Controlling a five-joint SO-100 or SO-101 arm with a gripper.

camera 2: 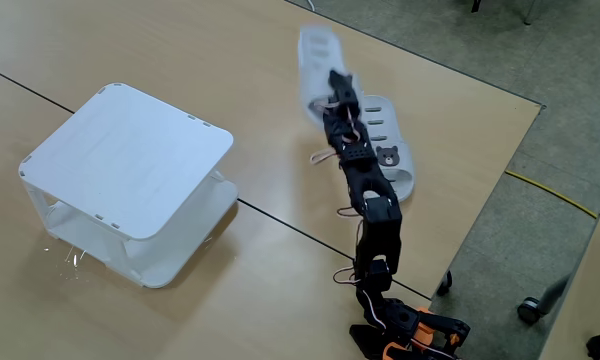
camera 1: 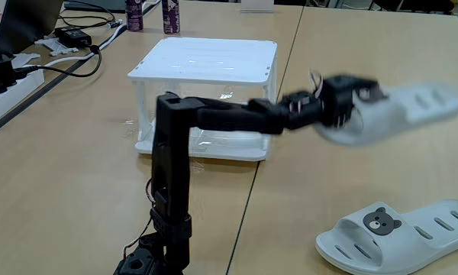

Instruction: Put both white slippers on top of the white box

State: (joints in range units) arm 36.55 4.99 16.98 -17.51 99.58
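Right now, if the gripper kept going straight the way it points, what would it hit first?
Probably nothing: the gripper, carrying one white slipper, points away from the white box. Beyond it lies bare table, though motion blur leaves depth uncertain.

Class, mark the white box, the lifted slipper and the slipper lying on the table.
White box [camera 1: 206,57], a fixed view, on its flat top.
Lifted slipper [camera 1: 420,103], a fixed view, on its blurred sole.
Lying slipper [camera 1: 435,229], a fixed view, on its slotted footbed.
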